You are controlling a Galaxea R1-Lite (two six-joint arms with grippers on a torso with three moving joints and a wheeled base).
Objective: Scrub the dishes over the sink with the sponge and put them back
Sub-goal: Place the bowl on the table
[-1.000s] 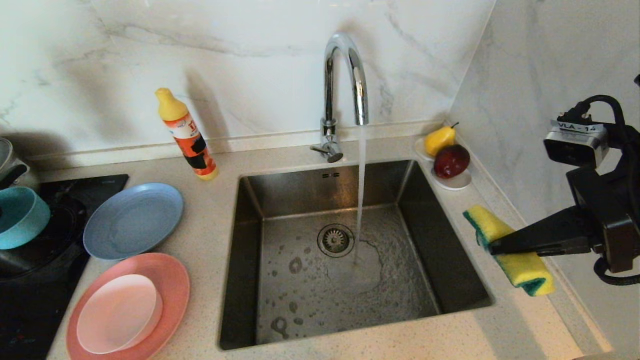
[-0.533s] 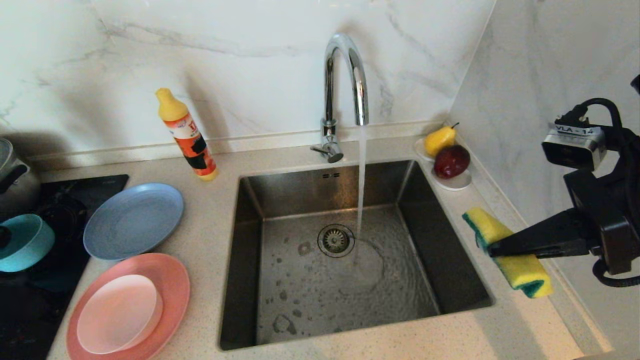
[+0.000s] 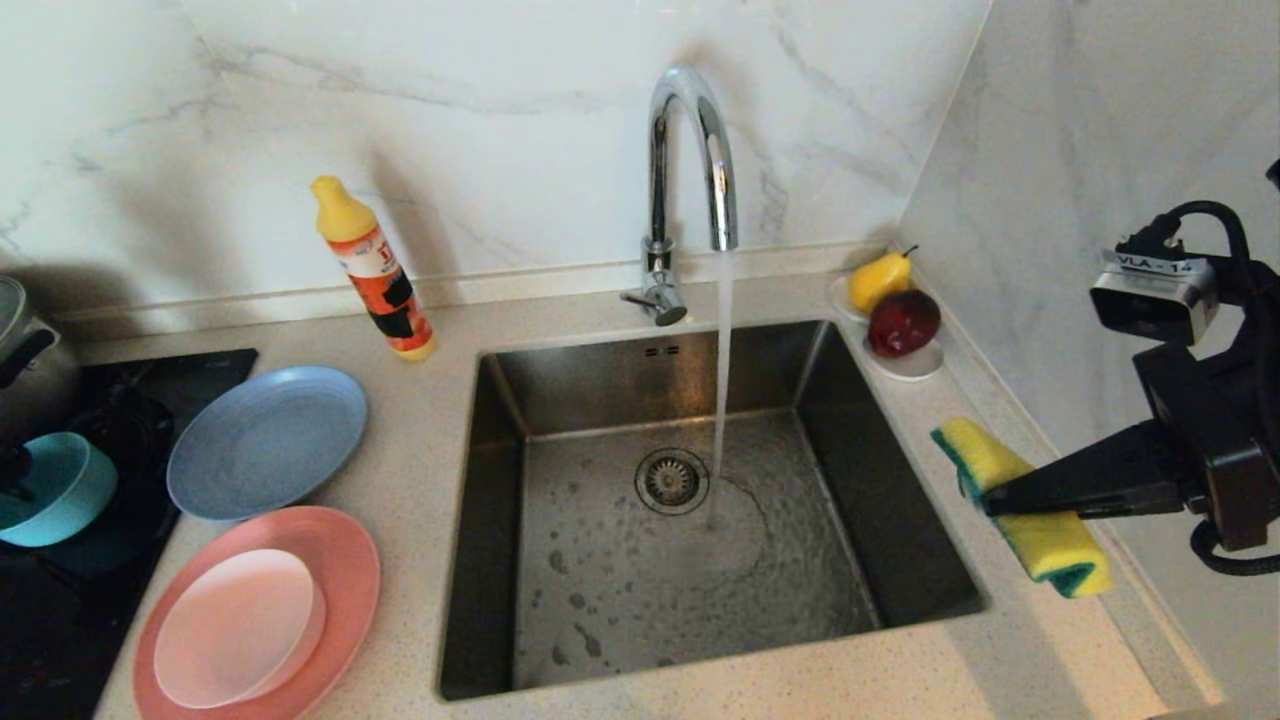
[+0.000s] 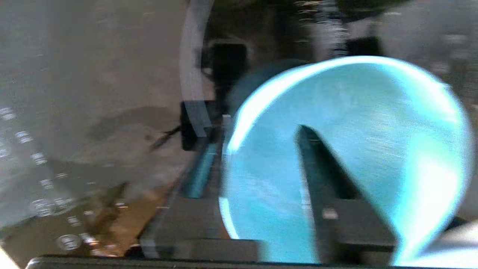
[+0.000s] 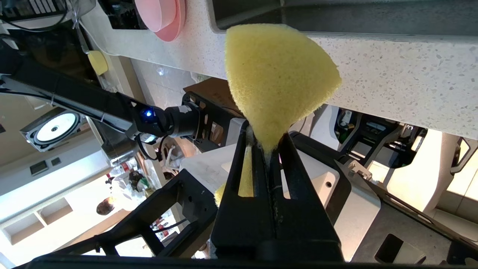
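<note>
teal plastic shows at the far left of the head view: the teal bowl [image 3: 45, 488] sits low over the black cooktop [image 3: 120, 400], likely being put back. the grey-blue plate [image 3: 265, 440] and the salmon-pink plate [image 3: 330, 560], with the pale bowl [image 3: 235, 628] on it, rest on the speckled counter [image 3: 420, 480]. water runs from the tap [image 3: 690, 150] into the steel sink [image 3: 520, 520]. the right gripper [image 3: 1000, 492] holds the sponge [image 3: 1030, 510] off the counter beside the basin, ready for the next dish.

left wrist view: the left gripper [image 4: 261, 157] has one finger [image 4: 321, 168] inside the bowl and one outside its rim; whether it grips, i cannot tell.

right wrist view: jaws pinched together, squeezing the sponge thin.
</note>
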